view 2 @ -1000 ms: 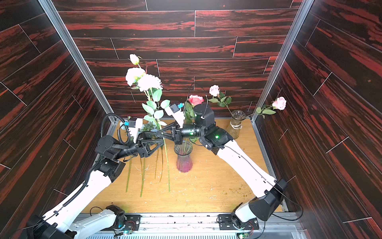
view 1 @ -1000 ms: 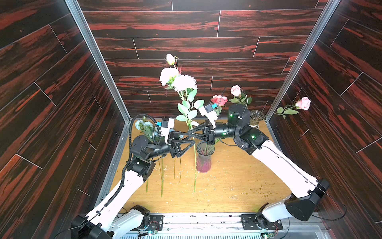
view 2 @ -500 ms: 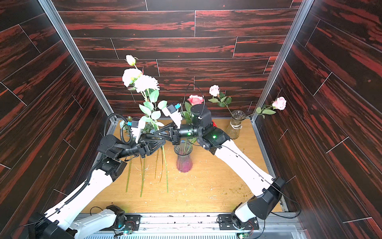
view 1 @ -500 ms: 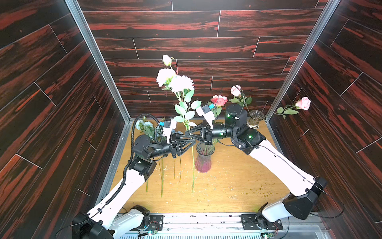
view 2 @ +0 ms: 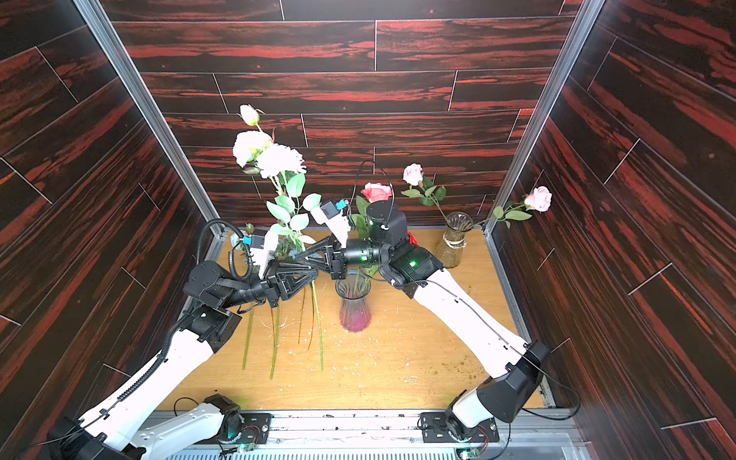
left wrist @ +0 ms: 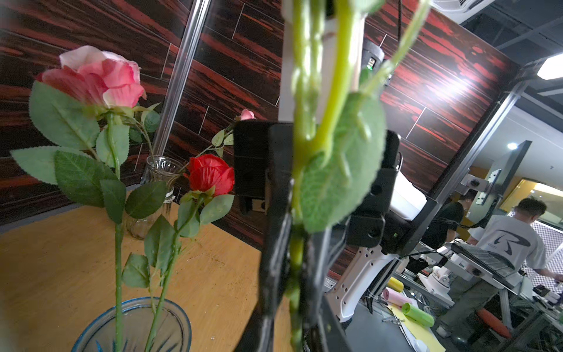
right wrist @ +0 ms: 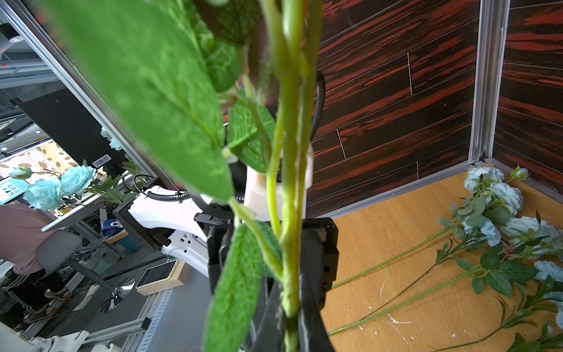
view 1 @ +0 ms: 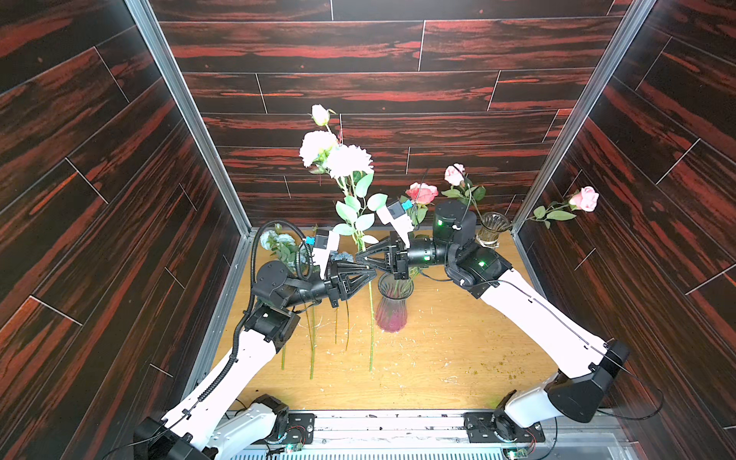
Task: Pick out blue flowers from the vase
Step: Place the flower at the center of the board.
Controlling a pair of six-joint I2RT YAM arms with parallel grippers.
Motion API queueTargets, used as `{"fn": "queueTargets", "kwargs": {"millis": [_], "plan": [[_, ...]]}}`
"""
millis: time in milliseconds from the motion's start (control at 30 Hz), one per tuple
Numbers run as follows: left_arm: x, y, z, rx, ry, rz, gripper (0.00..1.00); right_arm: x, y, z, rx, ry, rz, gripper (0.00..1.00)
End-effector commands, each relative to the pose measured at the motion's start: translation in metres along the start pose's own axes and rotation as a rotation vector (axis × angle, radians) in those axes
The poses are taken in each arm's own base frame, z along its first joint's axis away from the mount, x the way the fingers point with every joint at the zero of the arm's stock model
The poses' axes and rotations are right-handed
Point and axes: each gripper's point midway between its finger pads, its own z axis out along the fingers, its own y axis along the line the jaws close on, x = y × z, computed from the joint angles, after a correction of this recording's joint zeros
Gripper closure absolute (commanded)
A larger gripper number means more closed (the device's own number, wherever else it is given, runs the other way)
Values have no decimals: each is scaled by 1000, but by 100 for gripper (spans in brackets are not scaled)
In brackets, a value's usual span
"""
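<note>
wooden tabletop point(view 1: 438, 358) below; upright blue flower stem point(view 1: 371, 318) is pinched inside both right gripper point(view 1: 357, 257) and left gripper point(view 1: 373, 274) jaws.

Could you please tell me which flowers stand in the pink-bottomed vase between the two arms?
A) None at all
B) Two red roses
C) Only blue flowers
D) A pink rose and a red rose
D: in the left wrist view two stems rise from the vase, one topped by a pink rose and the other by a red rose.
</note>
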Motion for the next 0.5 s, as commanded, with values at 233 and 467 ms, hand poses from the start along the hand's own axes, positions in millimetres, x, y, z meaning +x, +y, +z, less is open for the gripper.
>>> {"fn": "queueTargets", "kwargs": {"millis": [233,467], "plan": [[-21,-15,-4,-4,-54,63,72,-8,12,1,-21,-9,-39,100],[-21,-14,-5,-23,-55,60,100,-9,13,-1,-13,-11,-46,98]]}}
